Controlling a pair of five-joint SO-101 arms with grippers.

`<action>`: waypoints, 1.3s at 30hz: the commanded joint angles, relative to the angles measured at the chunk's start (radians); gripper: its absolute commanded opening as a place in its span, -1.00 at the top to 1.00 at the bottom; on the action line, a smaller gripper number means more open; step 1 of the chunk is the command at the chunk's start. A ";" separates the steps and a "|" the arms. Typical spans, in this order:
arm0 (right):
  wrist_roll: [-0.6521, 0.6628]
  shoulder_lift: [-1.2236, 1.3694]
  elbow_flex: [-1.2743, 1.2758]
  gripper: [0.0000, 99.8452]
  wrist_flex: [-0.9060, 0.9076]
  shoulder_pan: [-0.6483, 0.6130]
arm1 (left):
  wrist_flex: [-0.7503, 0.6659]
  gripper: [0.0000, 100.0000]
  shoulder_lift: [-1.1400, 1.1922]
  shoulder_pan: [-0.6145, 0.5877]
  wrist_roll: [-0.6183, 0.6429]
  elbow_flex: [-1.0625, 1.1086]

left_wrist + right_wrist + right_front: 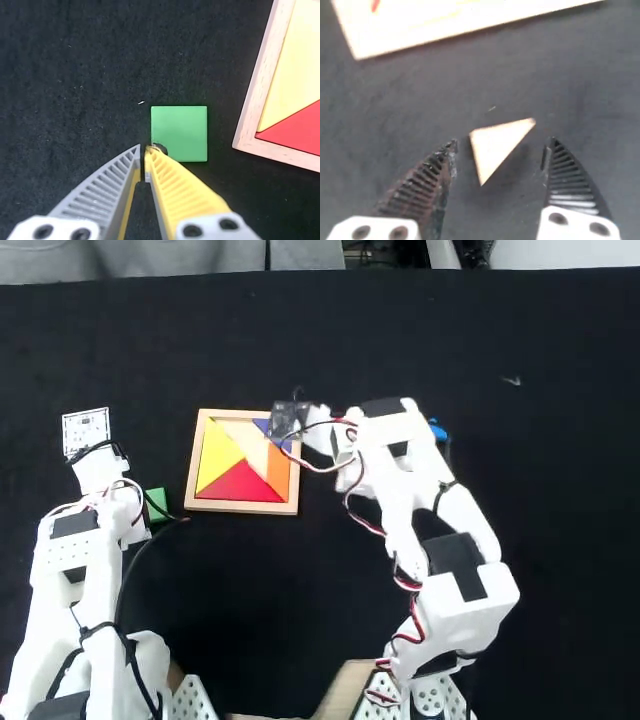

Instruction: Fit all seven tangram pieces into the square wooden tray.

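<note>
Tray [243, 507] is sitting part-filled; pale triangle [495, 145] is lying just outside it, between the wide-open right gripper [502, 144] tips, ungripped. Left gripper [144, 149] is pinching shut on nothing by the green square [179, 132]. Squeezing slanted edges could be squirting that triangle sideways.

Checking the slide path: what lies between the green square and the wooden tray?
Nothing: in the left wrist view, bare black table separates the green square from the rim of the tray.
</note>
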 commanded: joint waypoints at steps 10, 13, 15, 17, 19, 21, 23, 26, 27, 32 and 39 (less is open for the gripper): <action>-0.175 0.099 -0.047 0.46 -0.081 -0.009 | -0.009 0.94 -0.025 -0.012 0.005 -0.008; -0.181 0.122 -0.065 0.46 -0.072 -0.002 | -0.009 0.94 -0.025 -0.012 0.005 -0.008; -0.181 0.119 -0.067 0.46 -0.051 -0.006 | -0.009 0.94 -0.025 -0.012 0.005 -0.008; -0.181 0.116 -0.065 0.46 -0.035 -0.008 | -0.009 0.94 -0.025 -0.012 0.005 -0.008; -0.183 0.110 -0.065 0.46 -0.031 0.002 | -0.009 0.94 -0.025 -0.012 0.005 -0.008; -0.184 0.105 -0.059 0.49 -0.031 0.021 | -0.009 0.94 -0.025 -0.012 0.005 -0.008; -0.215 0.108 -0.062 0.60 -0.031 0.032 | -0.009 0.94 -0.025 -0.012 0.005 -0.008; -0.236 0.113 -0.059 0.76 -0.031 0.031 | -0.011 0.94 -0.025 -0.012 0.006 -0.008; -0.238 0.113 -0.059 0.81 -0.031 0.031 | -0.011 0.94 -0.025 -0.012 0.006 -0.008; -0.241 0.110 -0.064 0.91 -0.031 0.026 | -0.009 0.94 -0.025 -0.012 0.005 -0.008; -0.245 0.031 -0.068 0.98 0.018 0.023 | -0.009 0.94 -0.025 -0.012 0.005 -0.008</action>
